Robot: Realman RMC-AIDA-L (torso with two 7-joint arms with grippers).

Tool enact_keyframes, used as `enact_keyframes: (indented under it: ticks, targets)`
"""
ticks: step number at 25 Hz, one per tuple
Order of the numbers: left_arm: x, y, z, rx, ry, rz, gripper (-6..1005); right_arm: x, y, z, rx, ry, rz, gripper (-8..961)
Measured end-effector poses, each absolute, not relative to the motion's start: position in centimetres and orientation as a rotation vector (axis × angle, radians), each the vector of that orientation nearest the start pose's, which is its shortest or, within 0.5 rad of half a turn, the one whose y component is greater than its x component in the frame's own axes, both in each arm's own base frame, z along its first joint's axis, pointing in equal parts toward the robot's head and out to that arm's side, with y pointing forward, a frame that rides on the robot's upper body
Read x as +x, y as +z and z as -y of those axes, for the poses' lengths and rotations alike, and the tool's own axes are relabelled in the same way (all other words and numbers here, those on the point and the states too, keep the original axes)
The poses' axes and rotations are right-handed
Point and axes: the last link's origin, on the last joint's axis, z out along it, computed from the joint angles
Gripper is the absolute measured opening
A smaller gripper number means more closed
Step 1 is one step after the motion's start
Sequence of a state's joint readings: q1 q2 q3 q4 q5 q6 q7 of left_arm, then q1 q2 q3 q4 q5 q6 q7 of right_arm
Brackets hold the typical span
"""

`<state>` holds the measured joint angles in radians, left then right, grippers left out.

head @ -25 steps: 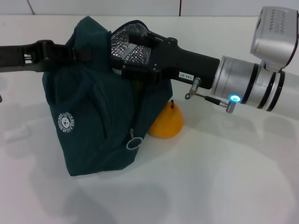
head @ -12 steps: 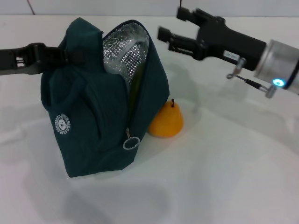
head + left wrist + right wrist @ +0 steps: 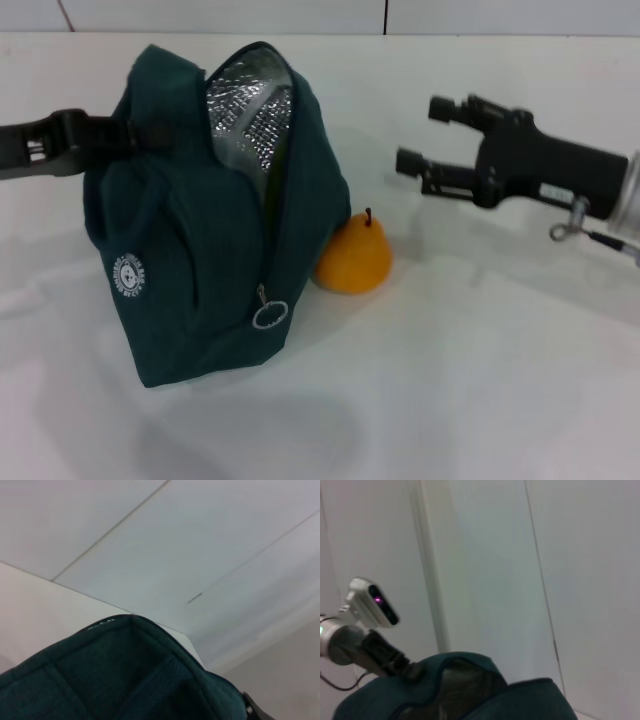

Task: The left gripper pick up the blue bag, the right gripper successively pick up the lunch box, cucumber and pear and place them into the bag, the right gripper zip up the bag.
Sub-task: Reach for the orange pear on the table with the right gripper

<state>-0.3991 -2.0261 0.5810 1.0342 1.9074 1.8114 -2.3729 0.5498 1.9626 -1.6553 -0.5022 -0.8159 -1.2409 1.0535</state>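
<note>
Since a moment ago the right gripper (image 3: pixel 415 135) has pulled out of the blue bag (image 3: pixel 200 260) and now hangs right of it, fingers spread, empty. Next comes the pear (image 3: pixel 354 259), on the table touching the bag: firm, smooth, rounded, best gripped across its belly. At the bag's top, the left gripper (image 3: pixel 120 135) pinches the soft fabric.

Head view looks down; all views share blue bag (image 3: pixel 200 230).

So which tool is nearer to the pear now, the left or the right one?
The right. The right tool hangs open above the table, just past the pear. The left tool grips the blue bag on its far side from the pear.
</note>
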Motion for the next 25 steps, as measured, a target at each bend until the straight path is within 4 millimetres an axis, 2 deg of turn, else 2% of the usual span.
enact_keyframes:
  ticks: [7,13,25]
  targets:
    - [-27.0,10.2,-30.6,-2.324,-0.942,1.604,46,21.6,-4.1,-33.7,-2.588,1.006,-0.321,860]
    - [-27.2,9.7,-30.8,-2.322,-0.951,1.616,46,21.7,-5.6,-33.8,-2.598,0.934,-0.344,858]
    - [-27.8,9.7,-31.0,-2.278,-0.953,1.618,46,20.9,-6.4,-34.5,-2.620,0.898,-0.313,855]
